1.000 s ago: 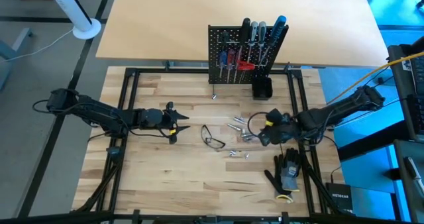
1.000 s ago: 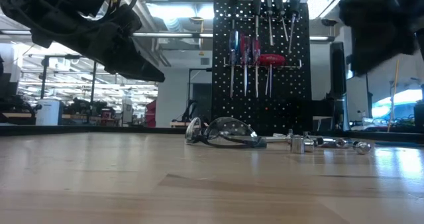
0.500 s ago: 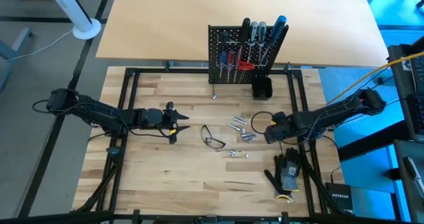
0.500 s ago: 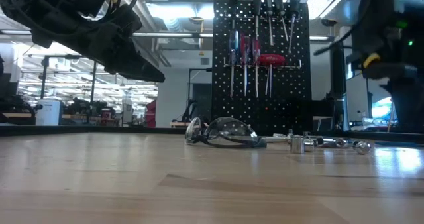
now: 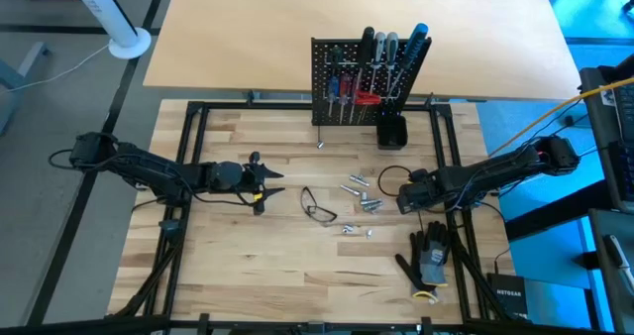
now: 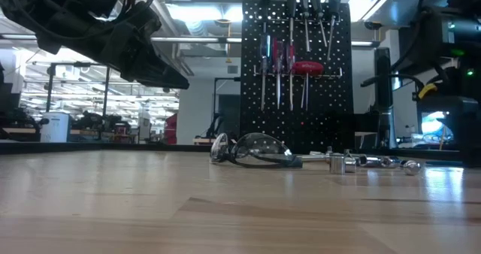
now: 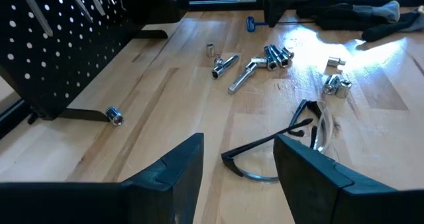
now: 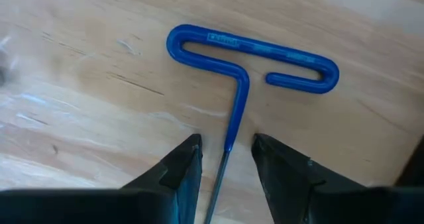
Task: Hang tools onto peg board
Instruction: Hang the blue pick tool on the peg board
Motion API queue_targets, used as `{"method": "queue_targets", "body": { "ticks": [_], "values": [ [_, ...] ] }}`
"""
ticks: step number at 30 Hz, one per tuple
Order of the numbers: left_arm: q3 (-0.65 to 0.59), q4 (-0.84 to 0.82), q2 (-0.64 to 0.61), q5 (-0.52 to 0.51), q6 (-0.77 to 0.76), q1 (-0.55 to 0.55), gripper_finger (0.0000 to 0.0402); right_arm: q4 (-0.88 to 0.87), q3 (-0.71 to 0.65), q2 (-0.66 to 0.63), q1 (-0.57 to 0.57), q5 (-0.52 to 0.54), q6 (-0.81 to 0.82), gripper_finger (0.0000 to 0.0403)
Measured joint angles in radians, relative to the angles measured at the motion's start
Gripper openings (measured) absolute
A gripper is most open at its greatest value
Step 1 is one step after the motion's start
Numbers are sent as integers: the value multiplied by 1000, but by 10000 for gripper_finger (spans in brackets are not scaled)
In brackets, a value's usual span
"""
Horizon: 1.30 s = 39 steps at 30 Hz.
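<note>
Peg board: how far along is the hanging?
Done: several screwdrivers hang on the peg board. In hand: right gripper, open, straddles the blue T-handle hex key on the table, not gripped. Remaining: that key; metal sockets lie loose. Left gripper waits open.

Bare wood lies before the peg board (image 5: 359, 82); safety glasses (image 5: 319, 208) and scattered sockets (image 5: 363, 198) clutter mid-table.

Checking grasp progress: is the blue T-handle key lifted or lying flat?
Lying flat: the blue T-handle key rests on the table, between the right gripper fingers.
</note>
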Motion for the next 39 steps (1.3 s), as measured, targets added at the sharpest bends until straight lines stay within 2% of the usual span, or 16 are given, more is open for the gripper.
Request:
{"method": "queue_targets", "body": {
  "ticks": [10, 21, 27, 39],
  "values": [
    [0, -10, 0, 0, -1, -1, 172, 6, -5, 0, 1, 25, 2, 140],
    [0, -10, 0, 0, -1, -1, 172, 14, -6, 2, 0, 61, 1, 49],
    [0, -10, 0, -1, -1, -1, 172, 26, -10, 2, 0, 78, -11, 15],
    [0, -10, 0, -1, -1, -1, 172, 74, -26, 1, 1, 151, -30, 2]
  ]
}}
